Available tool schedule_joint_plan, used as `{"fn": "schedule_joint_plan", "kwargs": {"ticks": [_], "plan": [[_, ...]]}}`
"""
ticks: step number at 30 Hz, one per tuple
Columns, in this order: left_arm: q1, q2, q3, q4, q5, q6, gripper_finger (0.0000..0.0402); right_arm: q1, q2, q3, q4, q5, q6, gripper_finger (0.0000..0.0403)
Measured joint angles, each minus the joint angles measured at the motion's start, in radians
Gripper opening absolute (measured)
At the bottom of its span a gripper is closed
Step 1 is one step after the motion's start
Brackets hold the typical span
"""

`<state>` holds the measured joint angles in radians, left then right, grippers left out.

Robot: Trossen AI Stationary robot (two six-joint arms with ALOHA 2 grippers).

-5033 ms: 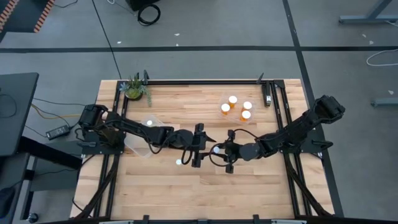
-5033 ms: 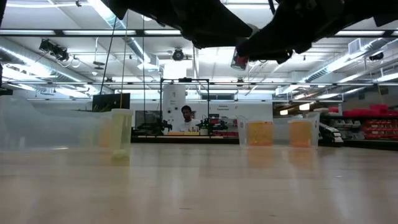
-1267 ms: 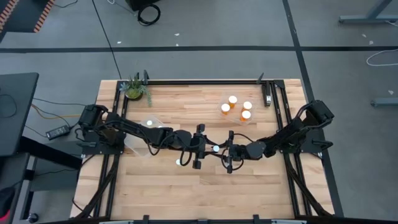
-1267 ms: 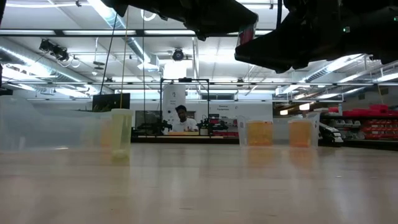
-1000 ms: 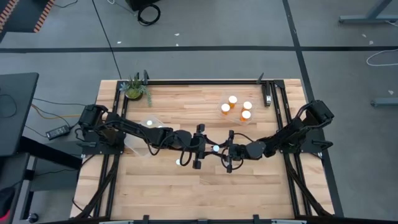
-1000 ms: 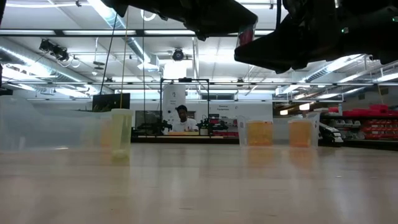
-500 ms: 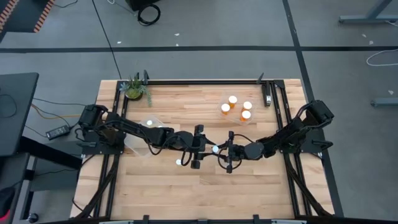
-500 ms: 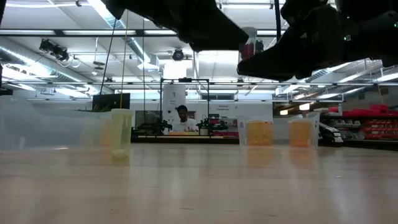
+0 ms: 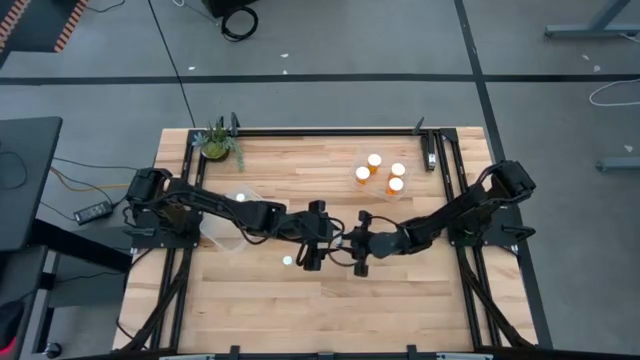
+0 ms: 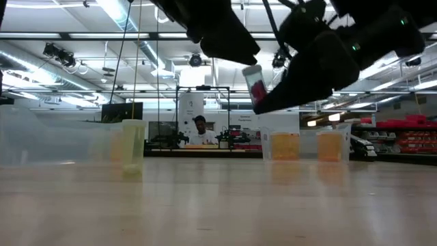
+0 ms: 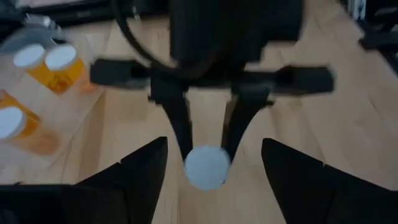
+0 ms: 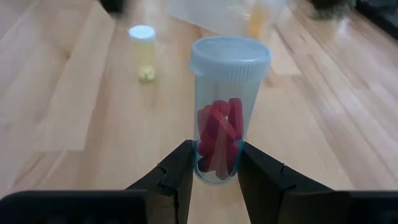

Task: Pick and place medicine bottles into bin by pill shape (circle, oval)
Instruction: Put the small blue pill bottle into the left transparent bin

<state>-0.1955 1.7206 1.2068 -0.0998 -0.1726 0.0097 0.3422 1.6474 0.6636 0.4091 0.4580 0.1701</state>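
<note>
My right gripper point(image 9: 350, 243) is shut on a clear bottle of red oblong pills point(image 12: 222, 124) with a pale cap, held above the table's middle; it also shows in the low view point(image 10: 256, 85). My left gripper point(image 9: 320, 236) faces it closely from the left, open, its fingers point(image 11: 146, 177) wide apart on either side of the cap point(image 11: 207, 167) without touching. A small yellow bottle point(image 9: 287, 262) stands on its base on the table near both grippers. Four orange bottles point(image 9: 385, 172) stand in a clear bin at the far right. My right gripper pinches the lower part of the bottle's body point(image 12: 214, 167) between its two fingers point(image 12: 177, 171). The fingers come from the table's right, slanting down, and lie across the bottle. The bottle is lifted clear of the table and tilted, cap uppermost.
A second clear bin point(image 9: 232, 218) stands at the left with a white-capped bottle point(image 9: 240, 197) in it. A green potted plant point(image 9: 216, 143) stands at the far left corner. A person shows in the room beyond the table point(image 10: 199, 130).
My right gripper has gone toward the table's left and down with the red-pill bottle, tipping as it went. The bottle now hangs lower and tilted, closer to my left gripper, and still clear of the table.
</note>
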Motion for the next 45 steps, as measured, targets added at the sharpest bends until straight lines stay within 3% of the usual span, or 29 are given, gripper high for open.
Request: {"fn": "schedule_joint_plan", "kwargs": {"ticks": [12,28,45], "plan": [[-0.005,0.001,-0.001,-0.083,0.001,0.042,0.027,0.007,0.0,0.091,-0.079,-0.024,-0.077,0.0122],[-0.01,0.001,-0.001,-0.087,0.001,0.063,0.0191,0.001,0.0,0.091,-0.079,-0.043,-0.077,0.0123],[-0.011,0.001,-0.002,-0.087,0.003,0.106,0.0133,-0.021,0.0,0.091,-0.077,-0.093,-0.07,0.0123]]}}
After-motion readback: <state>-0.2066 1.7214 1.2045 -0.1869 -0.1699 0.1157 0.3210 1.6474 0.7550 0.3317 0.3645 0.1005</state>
